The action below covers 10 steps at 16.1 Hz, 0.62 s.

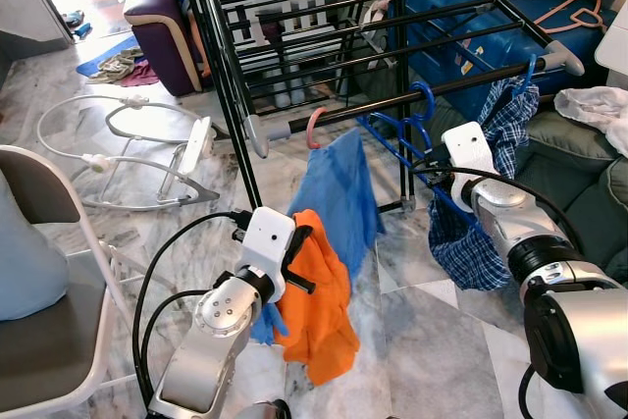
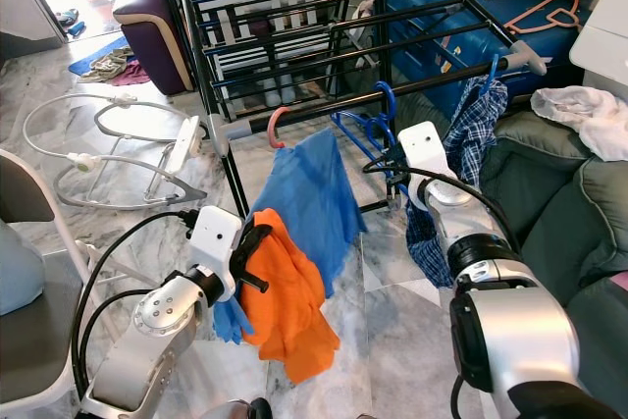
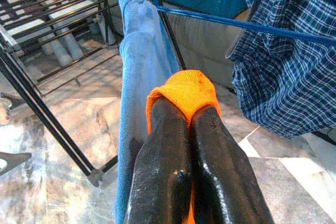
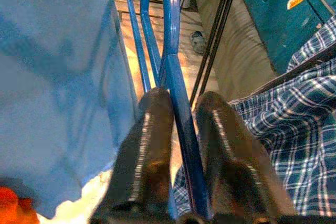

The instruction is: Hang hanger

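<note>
**Blue hanger held at the drying rack rail**

The right pincer [image 4: 181,129] was closed on a blue hanger [image 4: 170,51], its two black fingers [image 4: 149,145] pressing the thin blue bar from either side. The hanger's hook [image 1: 425,103] curled over the rack's front rail [image 1: 392,105], between a blue cloth [image 1: 339,193] and a checked shirt [image 1: 491,183]. The blue cloth hung from a pink hook [image 1: 314,127] on the same rail, and the checked shirt hung near the rail's right end, just beside the right arm.

The left pincer [image 3: 186,124] was clamped on an orange cloth [image 1: 319,301], which bunched over its fingertips and draped down from the wrist toward the marble floor [image 1: 422,340]. The orange cloth hung in front of and below the blue cloth.

The black drying rack [image 1: 324,26] stood on the floor before a blue suitcase [image 1: 481,36]. A white chair [image 1: 49,272] stood at the robot's left, with a white frame [image 1: 128,159] lying on the floor beyond it. A dark green cushion [image 1: 579,183] sat at the right.
</note>
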Motion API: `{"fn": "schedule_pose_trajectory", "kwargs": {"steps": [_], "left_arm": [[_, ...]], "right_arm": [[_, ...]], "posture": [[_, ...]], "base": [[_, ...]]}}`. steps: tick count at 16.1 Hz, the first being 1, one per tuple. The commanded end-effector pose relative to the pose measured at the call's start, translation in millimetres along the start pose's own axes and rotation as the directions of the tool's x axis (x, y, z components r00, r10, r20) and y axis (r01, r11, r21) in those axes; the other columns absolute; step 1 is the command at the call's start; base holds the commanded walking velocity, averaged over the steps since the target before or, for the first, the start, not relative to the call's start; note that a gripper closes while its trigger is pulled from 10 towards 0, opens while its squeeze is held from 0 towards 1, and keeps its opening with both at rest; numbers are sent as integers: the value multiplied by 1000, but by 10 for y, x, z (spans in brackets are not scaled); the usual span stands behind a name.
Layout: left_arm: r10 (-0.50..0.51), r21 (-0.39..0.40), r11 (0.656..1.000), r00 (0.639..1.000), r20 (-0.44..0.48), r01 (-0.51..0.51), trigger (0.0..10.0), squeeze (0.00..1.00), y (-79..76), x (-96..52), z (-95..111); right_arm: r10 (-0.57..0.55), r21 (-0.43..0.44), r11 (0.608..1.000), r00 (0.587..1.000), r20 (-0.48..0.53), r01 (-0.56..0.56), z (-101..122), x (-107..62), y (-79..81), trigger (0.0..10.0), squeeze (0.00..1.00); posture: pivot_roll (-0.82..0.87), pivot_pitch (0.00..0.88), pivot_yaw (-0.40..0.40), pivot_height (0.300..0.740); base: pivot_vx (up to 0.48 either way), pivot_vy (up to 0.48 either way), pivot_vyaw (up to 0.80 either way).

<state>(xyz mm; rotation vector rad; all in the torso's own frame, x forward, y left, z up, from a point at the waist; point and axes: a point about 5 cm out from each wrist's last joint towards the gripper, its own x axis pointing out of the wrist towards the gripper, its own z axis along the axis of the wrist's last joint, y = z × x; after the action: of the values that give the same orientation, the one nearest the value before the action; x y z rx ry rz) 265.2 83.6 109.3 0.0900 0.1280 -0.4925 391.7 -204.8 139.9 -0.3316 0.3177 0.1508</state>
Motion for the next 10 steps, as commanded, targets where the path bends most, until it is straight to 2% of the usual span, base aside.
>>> {"fn": "schedule_pose_trajectory", "kwargs": {"steps": [1,10], "left_arm": [[-2,20,1000,1000,-3,2,10000,0,17,6,15],[19,29,999,1000,3,-19,10000,0,29,-1,18]], "right_arm": [[5,21,1000,1000,-6,-5,-37,-1,18,0,0],[-12,40,999,1000,18,11,9,9,32,0,0]], "posture": [[-87,75,75,740],[-84,72,69,740]], "base": [[0,0,0],[0,0,0]]}}
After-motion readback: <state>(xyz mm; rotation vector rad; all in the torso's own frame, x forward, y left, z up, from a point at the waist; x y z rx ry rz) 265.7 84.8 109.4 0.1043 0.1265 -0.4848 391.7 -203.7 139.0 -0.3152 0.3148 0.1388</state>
